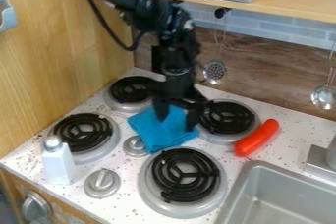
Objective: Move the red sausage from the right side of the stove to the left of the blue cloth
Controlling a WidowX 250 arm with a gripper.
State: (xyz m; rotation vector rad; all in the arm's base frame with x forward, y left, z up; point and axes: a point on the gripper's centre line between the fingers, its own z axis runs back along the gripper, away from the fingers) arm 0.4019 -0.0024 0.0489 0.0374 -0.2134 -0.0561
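At the left, a white bottle with a silvery top stands upright in front of the near left burner. A silvery knob sits to its right, and the far left burner lies beyond. Next comes a smaller silvery disc, just beside the left edge of the blue cloth. The cloth lies among the burners, somewhat rumpled (its far part is partly hidden by the gripper).

The black gripper hangs down over the cloth, its fingers parted with blue fabric showing between them; it looks released, with nothing clenched. Whether the tips touch the fabric, I cannot tell. As I judge it, the gripper is well placed at the cloth, but no hold or lift is achieved here; this one view cannot settle whether the handling is starting or finishing.

The near right burner is just in front of the cloth, and the far right burner is to its right. Farther right, a red sausage-shaped thing lies slantwise, apart from the gripper, beyond the sink.
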